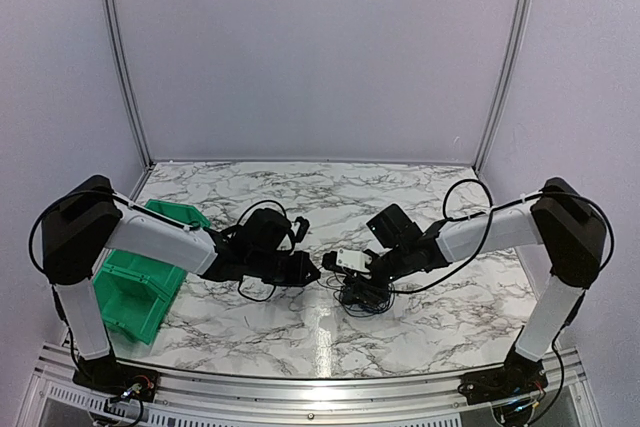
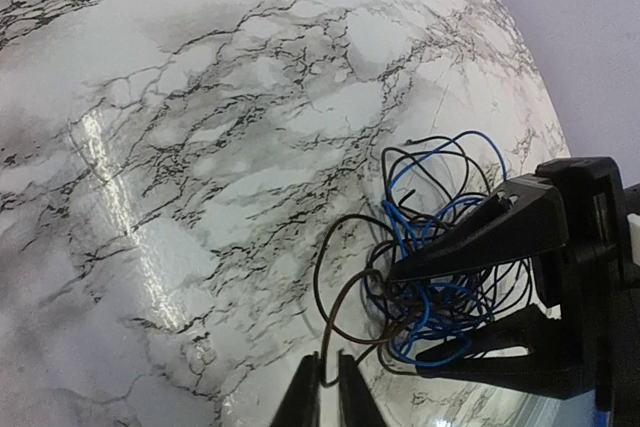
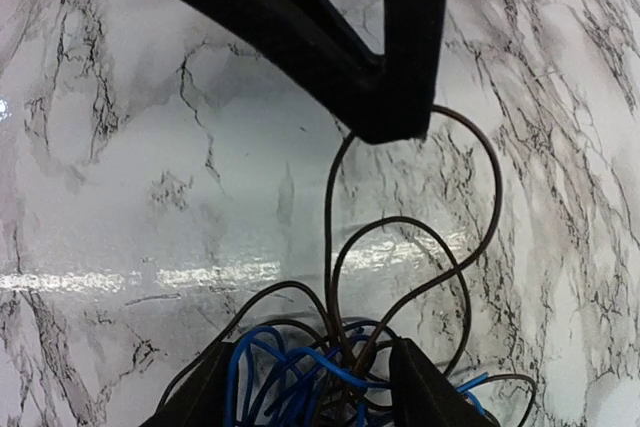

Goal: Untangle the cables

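Left pincer grasping cables by one strand, right pincer released, straddling them

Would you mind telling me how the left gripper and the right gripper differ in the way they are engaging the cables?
The left gripper is pinched nearly shut; the right gripper stands open. The left gripper holds one brown wire at the bundle's edge; the right gripper straddles the blue-and-dark tangle, with wires between its fingers. Both sit low over the marble table, tips facing each other.
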Robot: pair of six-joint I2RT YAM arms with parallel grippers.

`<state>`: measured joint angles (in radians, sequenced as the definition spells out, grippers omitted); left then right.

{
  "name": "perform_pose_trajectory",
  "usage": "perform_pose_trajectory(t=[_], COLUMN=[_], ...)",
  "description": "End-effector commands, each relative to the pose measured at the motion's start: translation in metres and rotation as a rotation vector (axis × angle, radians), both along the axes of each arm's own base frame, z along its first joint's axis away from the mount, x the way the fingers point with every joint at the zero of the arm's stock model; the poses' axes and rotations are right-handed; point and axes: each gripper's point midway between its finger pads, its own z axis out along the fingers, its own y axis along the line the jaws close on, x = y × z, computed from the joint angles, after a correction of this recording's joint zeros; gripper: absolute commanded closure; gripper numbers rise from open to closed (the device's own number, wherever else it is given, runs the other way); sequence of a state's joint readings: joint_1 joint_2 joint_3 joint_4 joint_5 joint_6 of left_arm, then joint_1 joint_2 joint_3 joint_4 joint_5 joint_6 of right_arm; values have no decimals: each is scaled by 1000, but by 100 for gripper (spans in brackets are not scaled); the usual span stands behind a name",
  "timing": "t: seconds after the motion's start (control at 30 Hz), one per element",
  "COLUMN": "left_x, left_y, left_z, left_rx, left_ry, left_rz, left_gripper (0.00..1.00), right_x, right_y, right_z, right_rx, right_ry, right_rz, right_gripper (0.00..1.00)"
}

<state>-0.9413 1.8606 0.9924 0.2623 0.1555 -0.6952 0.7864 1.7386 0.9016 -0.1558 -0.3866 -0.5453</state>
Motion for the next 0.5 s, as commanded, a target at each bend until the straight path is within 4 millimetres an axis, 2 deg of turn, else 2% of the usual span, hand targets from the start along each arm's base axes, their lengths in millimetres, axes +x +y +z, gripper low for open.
perform_pose_trajectory(t=[0.0, 0.07, 0.3, 0.47], left_x=[8, 8, 15, 21], left_y=[-7, -10, -10, -11], left_z=[-6, -9, -21, -28], left_rx=[-38, -42, -39, -58], left_ry=[2, 10, 20, 42], left_rz=[16, 17, 38, 67], left_gripper=[79, 74, 75, 66], right_x=[8, 9, 9, 7], right_y=[-3, -4, -4, -3], right_z=[-11, -11, -11, -9], right_rx=[-50, -50, -50, -45], right_ry=[-18, -20, -22, -19], right_rz=[-31, -34, -34, -26], right_gripper=[50, 51, 51, 51])
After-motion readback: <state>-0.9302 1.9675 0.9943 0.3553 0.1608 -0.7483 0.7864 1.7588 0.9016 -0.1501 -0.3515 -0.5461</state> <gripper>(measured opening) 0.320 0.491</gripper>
